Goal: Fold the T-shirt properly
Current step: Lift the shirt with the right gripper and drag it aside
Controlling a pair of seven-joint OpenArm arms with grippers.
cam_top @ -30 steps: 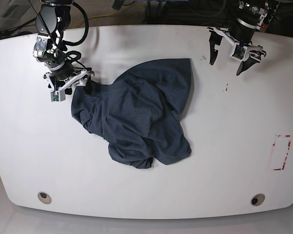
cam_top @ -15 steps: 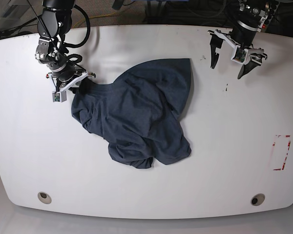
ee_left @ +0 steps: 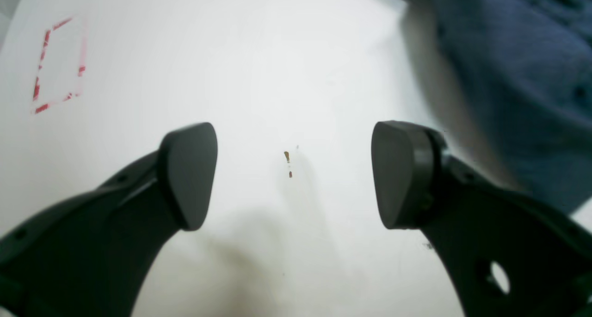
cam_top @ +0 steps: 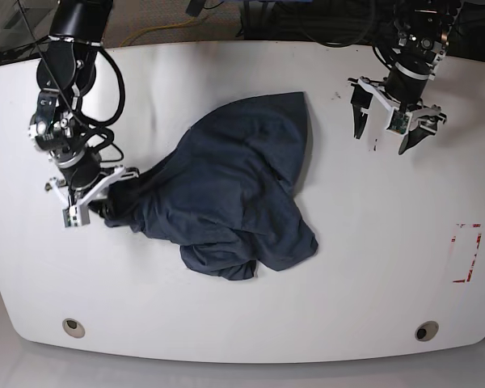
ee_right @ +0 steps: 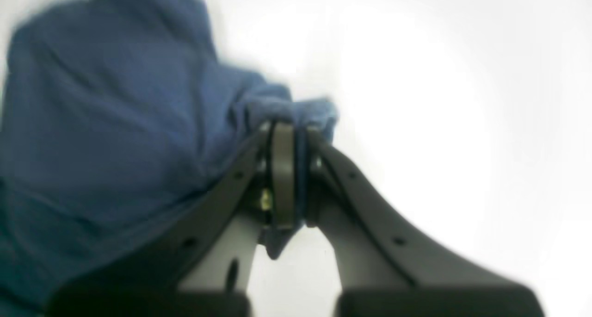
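White table (cam_top: 242, 323): right end effector (cam_top: 97, 206) has dragged T-shirt (cam_top: 226, 194) leftward.

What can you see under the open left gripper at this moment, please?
Under the left gripper lies bare white table with a few tiny brown specks. The T-shirt lies off to one side, and whatever it covers is hidden.

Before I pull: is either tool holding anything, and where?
Right tool is shut on a bunched edge of the T-shirt. Left tool is open, empty.
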